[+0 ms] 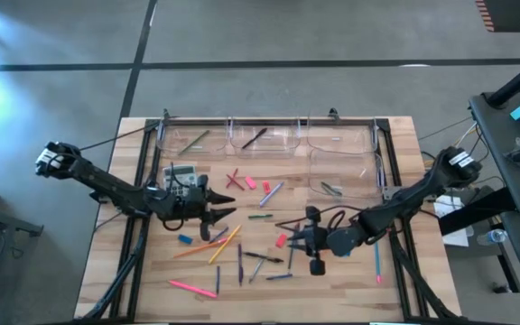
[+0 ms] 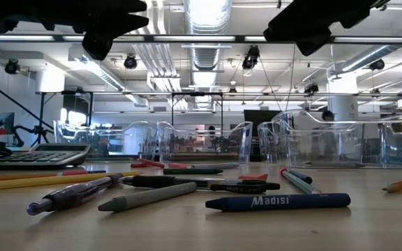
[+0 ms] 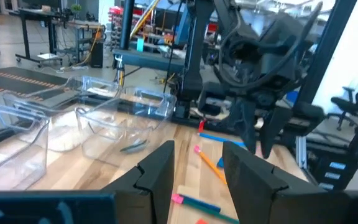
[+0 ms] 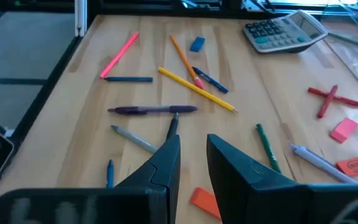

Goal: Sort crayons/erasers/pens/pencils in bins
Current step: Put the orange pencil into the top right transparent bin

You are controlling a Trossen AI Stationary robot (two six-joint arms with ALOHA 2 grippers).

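The left gripper hovers beside the grey calculator, fingers narrowly apart and empty. The right gripper hangs over scattered bright pencils on the wooden counter, its fingers narrowly parted, holding nothing.

The left arm reaches in from nine o'clock, its left gripper above the table's left-centre with fingers parted and empty, pointing toward three o'clock, while the right arm comes from three o'clock, its right gripper narrowly parted and empty, pointing toward nine.
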